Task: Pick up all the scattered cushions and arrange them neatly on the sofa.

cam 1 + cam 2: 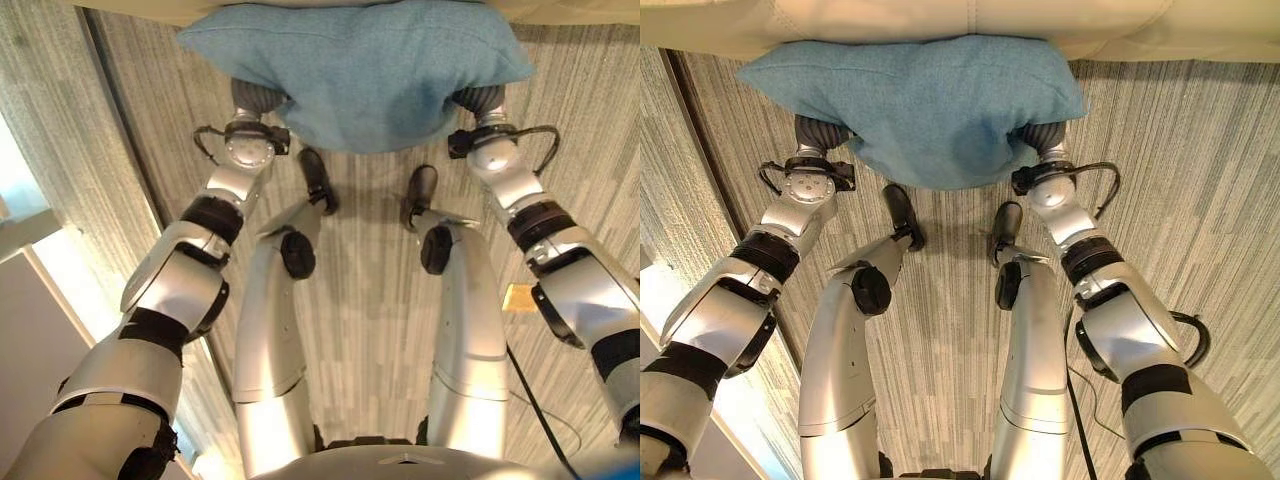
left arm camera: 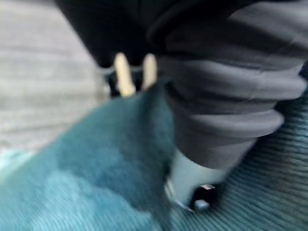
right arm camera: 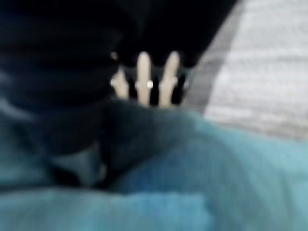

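A teal cushion hangs above the carpet, right in front of the beige sofa's front edge. My left hand is tucked under its near left corner and my right hand under its near right corner, so the cloth droops over both. In the left wrist view the dark grey fingers close on bunched teal cloth. The right wrist view shows the same: fingers starting to close on the cushion.
Grey striped carpet stretches under the cushion and around me. A small tan object lies on the floor at my right. A bright pale wall or window strip runs along my left.
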Controlling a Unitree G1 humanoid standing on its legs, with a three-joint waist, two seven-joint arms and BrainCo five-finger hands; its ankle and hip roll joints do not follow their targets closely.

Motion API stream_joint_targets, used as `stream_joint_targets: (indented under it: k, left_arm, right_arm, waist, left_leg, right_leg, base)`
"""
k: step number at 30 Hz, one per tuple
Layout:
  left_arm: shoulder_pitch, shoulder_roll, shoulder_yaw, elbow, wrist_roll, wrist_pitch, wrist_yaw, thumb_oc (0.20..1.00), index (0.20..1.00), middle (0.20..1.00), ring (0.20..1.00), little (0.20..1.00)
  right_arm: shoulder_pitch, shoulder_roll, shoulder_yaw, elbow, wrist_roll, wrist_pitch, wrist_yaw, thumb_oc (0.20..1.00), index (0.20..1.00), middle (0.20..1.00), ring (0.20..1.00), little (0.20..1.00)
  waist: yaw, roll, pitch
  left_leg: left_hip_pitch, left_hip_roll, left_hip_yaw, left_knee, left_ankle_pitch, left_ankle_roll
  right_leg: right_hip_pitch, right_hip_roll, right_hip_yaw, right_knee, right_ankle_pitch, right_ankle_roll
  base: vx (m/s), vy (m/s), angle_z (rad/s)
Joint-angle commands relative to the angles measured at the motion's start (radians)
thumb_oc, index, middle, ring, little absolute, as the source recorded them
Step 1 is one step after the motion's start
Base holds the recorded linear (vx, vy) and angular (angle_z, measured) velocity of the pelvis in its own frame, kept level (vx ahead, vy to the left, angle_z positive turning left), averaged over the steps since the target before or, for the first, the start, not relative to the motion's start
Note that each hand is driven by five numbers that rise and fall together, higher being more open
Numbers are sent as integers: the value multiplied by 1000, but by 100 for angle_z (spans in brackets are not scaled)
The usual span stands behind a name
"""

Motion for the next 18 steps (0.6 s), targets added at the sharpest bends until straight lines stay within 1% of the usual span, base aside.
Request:
stream_joint_targets:
  k: [1, 2, 5, 6, 8, 10, 11, 13, 17, 18]
  left_arm:
    - [-62, -81, 45, -156, -2, -143, -28, 200, 200, 200, 200, 200]
    - [-43, -90, 53, -174, -8, -148, -36, 200, 200, 200, 200, 200]
    - [-18, -92, 61, -202, -2, -150, -45, 200, 200, 200, 200, 200]
    - [14, -99, 63, -237, 14, -150, -60, 200, 200, 200, 200, 200]
    - [58, -108, 71, -271, 35, -147, -81, 200, 200, 200, 200, 200]
    - [79, -116, 77, -283, 38, -148, -91, 200, 200, 200, 200, 200]
    - [135, -138, 90, -318, 40, -151, -113, 200, 200, 200, 200, 200]
    - [198, -158, 99, -360, 44, -157, -126, 200, 200, 200, 200, 200]
    - [320, -180, 87, -440, 66, -169, -166, 200, 200, 200, 200, 200]
    - [350, -187, 91, -467, 63, -171, -175, 200, 200, 200, 200, 200]
  right_arm:
    - [-36, 168, 83, -93, 11, -94, 74, 200, 200, 200, 200, 200]
    - [-18, 172, 75, -105, 6, -96, 79, 200, 200, 200, 200, 200]
    - [-6, 162, 71, -126, -8, -95, 80, 200, 200, 200, 200, 200]
    - [13, 143, 59, -149, -32, -92, 81, 200, 200, 200, 200, 200]
    - [47, 130, 34, -176, -48, -95, 84, 200, 200, 200, 200, 200]
    - [64, 122, 16, -199, -45, -100, 87, 200, 200, 200, 200, 200]
    - [111, 115, -20, -242, -46, -109, 95, 200, 200, 200, 200, 200]
    - [171, 112, -53, -295, -48, -117, 102, 200, 200, 200, 200, 200]
    - [300, 96, -103, -403, -65, -136, 126, 200, 200, 200, 200, 200]
    - [342, 97, -118, -430, -67, -143, 130, 200, 200, 200, 200, 200]
  waist:
    - [-14, 43, -49]
    - [-15, 40, -68]
    - [-14, 37, -87]
    - [-16, 33, -107]
    - [-17, 33, -110]
    - [-18, 33, -110]
    - [-22, 32, -114]
    - [-25, 31, -112]
    - [-36, 21, -132]
    - [-37, 18, -138]
  left_leg:
    - [22, -10, -130, 42, -71, -87]
    - [24, -12, -124, 23, -65, -92]
    - [32, -19, -113, -10, -54, -96]
    - [66, -30, -100, -65, -41, -99]
    - [132, -40, -95, -129, -27, -97]
    - [165, -44, -94, -160, -19, -97]
    - [234, -48, -97, -217, -9, -101]
    - [315, -52, -104, -272, 2, -105]
    - [467, -51, -119, -365, 12, -117]
    - [513, -53, -122, -401, 20, -125]
  right_leg:
    - [61, 26, 17, -128, 103, 87]
    - [61, 28, 15, -137, 107, 89]
    - [62, 31, 14, -151, 113, 89]
    - [86, 35, 6, -181, 119, 93]
    - [147, 39, -6, -229, 126, 97]
    - [179, 43, -13, -249, 131, 100]
    - [247, 43, -25, -293, 137, 102]
    - [328, 42, -37, -346, 149, 103]
    - [481, 34, -55, -458, 177, 111]
    - [527, 34, -62, -493, 183, 114]
  base:
    - [0, 0, 0]
    - [0, 0, 0]
    - [-25, -26, 1]
    - [-82, -38, 6]
    - [-97, -22, 11]
    - [-66, -1, 7]
    - [-59, -10, 2]
    - [-65, -17, 3]
    - [-23, -4, 2]
    - [-34, -4, -2]
